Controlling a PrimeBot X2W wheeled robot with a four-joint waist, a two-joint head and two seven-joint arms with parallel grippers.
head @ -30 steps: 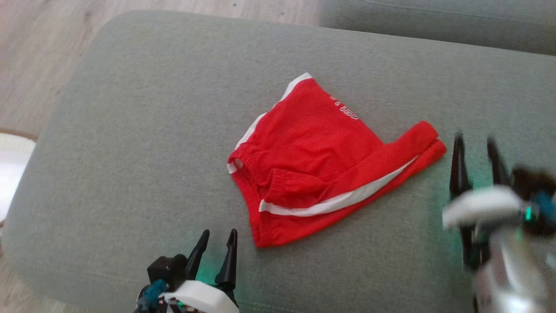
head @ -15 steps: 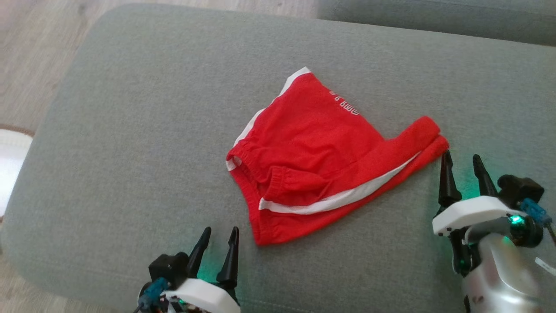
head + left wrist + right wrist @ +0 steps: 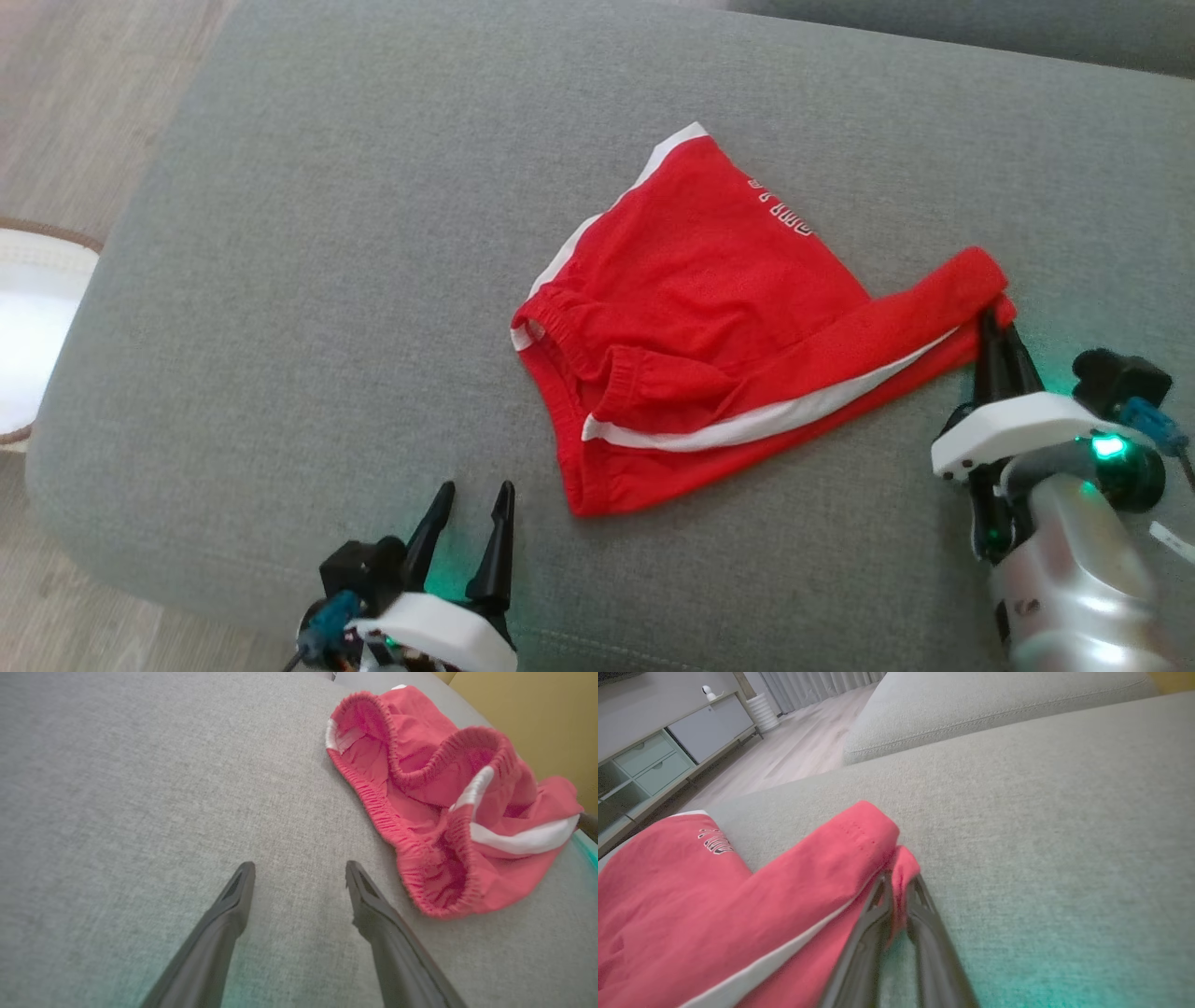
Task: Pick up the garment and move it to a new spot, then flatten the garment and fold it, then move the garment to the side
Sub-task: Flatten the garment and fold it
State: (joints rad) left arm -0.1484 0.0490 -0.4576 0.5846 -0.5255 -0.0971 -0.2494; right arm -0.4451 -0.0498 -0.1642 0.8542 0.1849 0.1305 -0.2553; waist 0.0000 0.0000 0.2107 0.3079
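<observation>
A pair of red shorts with white side stripes is pictured lying rumpled near the middle of a grey sofa cushion. The elastic waistband is turned toward the left tool, and the leg with white printed lettering toward the cushion's far side. The right tool is shown with its two dark fingers pinched together on the right-hand corner of the leg hem, a fold of red fabric caught between them. The left tool's fingers are parted with nothing between them, held low over the cushion near the waistband but clear of it. A wooden floor is seen beyond the cushion, and a low cabinet with drawers is glimpsed in the right wrist view.
</observation>
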